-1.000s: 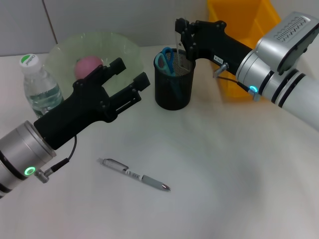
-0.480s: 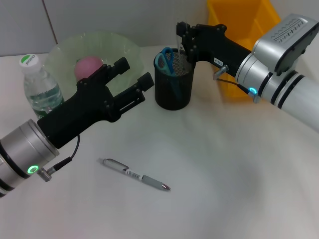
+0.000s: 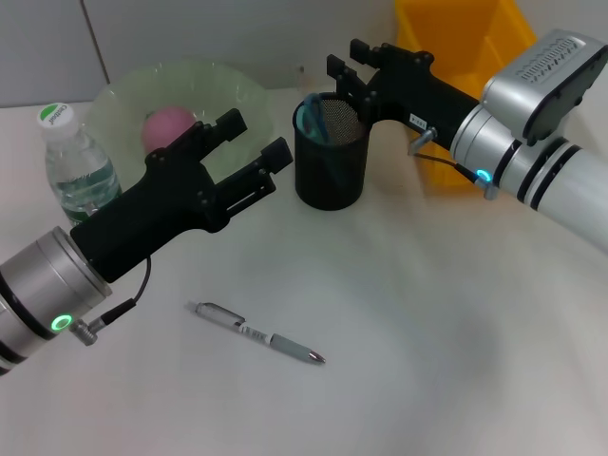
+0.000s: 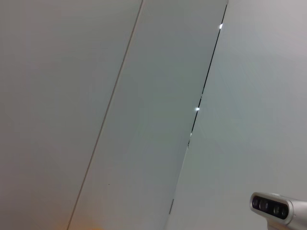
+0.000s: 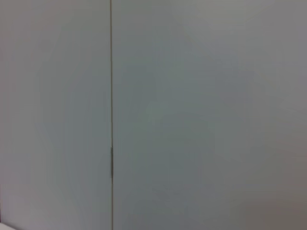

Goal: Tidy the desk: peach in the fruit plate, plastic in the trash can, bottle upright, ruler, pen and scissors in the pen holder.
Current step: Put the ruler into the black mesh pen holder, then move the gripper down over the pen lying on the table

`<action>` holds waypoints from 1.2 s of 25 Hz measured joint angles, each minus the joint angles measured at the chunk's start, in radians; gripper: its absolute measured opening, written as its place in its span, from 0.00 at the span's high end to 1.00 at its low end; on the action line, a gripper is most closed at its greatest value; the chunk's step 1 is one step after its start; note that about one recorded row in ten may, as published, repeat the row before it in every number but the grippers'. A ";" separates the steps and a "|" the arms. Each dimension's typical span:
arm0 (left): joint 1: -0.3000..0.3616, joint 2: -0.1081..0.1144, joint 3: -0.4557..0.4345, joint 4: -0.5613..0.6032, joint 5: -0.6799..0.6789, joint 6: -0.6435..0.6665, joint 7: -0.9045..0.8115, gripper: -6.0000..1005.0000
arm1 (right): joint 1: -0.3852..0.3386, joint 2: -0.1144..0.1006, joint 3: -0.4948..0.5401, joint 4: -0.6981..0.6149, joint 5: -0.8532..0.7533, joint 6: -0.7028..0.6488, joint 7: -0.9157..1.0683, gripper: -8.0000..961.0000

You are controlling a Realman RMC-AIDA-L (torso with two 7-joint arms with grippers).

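Black mesh pen holder (image 3: 330, 163), pink peach (image 3: 167, 126)

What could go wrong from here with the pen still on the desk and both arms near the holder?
1. The right gripper sits just at the pen holder rim; pulling back low could tip it, spilling the scissors.
2. The left gripper, open, hangs between fruit plate and holder, so a swing toward the pen might clip either.
3. The bottle stands beside the left forearm.

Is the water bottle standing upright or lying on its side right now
Upright. In the head view the water bottle stands on the table beside the fruit plate, its white-and-green cap on top.
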 joint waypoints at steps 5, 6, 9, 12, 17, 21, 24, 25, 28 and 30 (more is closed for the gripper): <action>-0.002 0.005 -0.004 0.000 0.000 0.003 0.000 0.23 | -0.003 0.000 0.027 -0.003 0.000 -0.009 0.043 0.63; -0.003 0.007 -0.004 0.000 0.000 0.003 0.000 0.24 | -0.005 -0.001 0.028 -0.005 0.000 -0.011 0.055 0.59; -0.007 0.010 -0.005 -0.002 0.000 0.003 0.000 0.24 | -0.017 -0.006 0.025 -0.012 0.000 -0.042 0.090 0.44; -0.007 0.012 -0.005 -0.003 0.002 0.004 0.000 0.24 | -0.065 -0.009 0.018 -0.037 -0.007 -0.138 0.136 0.32; -0.014 0.023 -0.026 -0.003 0.054 0.005 -0.039 0.24 | -0.221 -0.020 -0.084 -0.225 -0.036 -0.338 0.405 0.18; -0.023 0.024 -0.117 -0.002 0.216 0.021 -0.133 0.25 | -0.376 -0.057 -0.177 -0.491 -0.159 -0.481 0.662 0.18; -0.024 0.023 -0.137 0.000 0.248 0.025 -0.149 0.25 | -0.429 -0.110 -0.172 -0.585 -0.263 -0.594 0.793 0.18; -0.024 0.023 -0.137 0.000 0.248 0.025 -0.149 0.25 | -0.435 -0.130 -0.169 -0.592 -0.290 -0.627 0.825 0.18; -0.026 0.018 -0.205 0.006 0.346 0.043 -0.201 0.25 | -0.441 -0.200 -0.162 -0.598 -0.395 -0.753 0.892 0.18; -0.026 0.018 -0.205 0.006 0.346 0.043 -0.201 0.25 | -0.441 -0.208 -0.160 -0.602 -0.432 -0.769 0.898 0.18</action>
